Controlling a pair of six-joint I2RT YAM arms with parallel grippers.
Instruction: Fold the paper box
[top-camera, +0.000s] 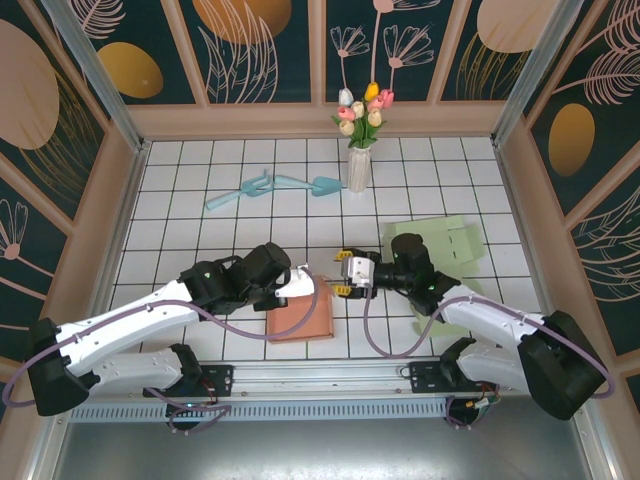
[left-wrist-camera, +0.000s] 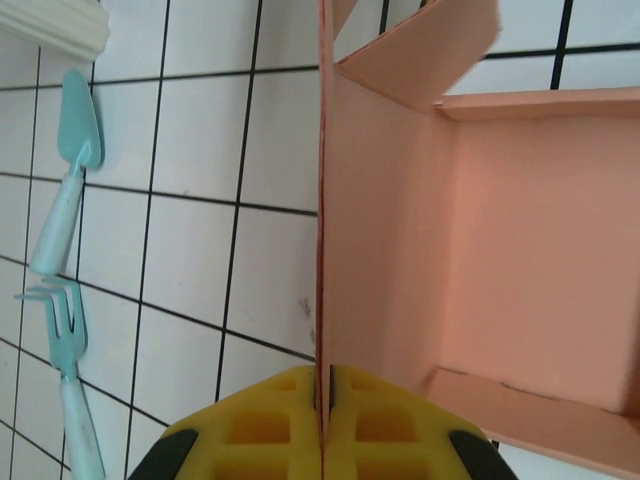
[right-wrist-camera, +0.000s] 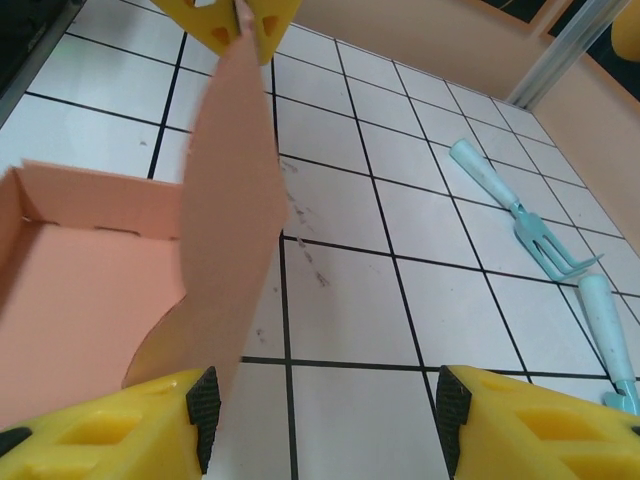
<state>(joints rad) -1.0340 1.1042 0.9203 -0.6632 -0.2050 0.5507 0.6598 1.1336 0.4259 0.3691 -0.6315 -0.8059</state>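
On the white tiled table (top-camera: 200, 170), black grid lines are crossing the surface and floral-panelled walls (top-camera: 300, 118) are enclosing it. Nearer the arms than the ribbed white vase (top-camera: 358, 168), one salmon paper box (top-camera: 300, 315) is lying. The left gripper (left-wrist-camera: 325, 400) is pinching its thin upright flap, and the right gripper (right-wrist-camera: 325, 400) is hanging spread. Two teal tools, a trowel (top-camera: 322, 186) and a fork (top-camera: 235, 194), are lying left of the vase, one flat green card (top-camera: 450, 240) right of it

A white tiled surface (top-camera: 200, 190) with dark grid lines carries everything. An orange paper box (top-camera: 300, 318) sits near its near-centre edge. A green cardboard sheet (top-camera: 455, 240) lies flat to the right. Far centre stands a white vase (top-camera: 358, 168) of tulips, with a teal trowel (top-camera: 315, 185) and a teal fork (top-camera: 238, 193) lying to its left.
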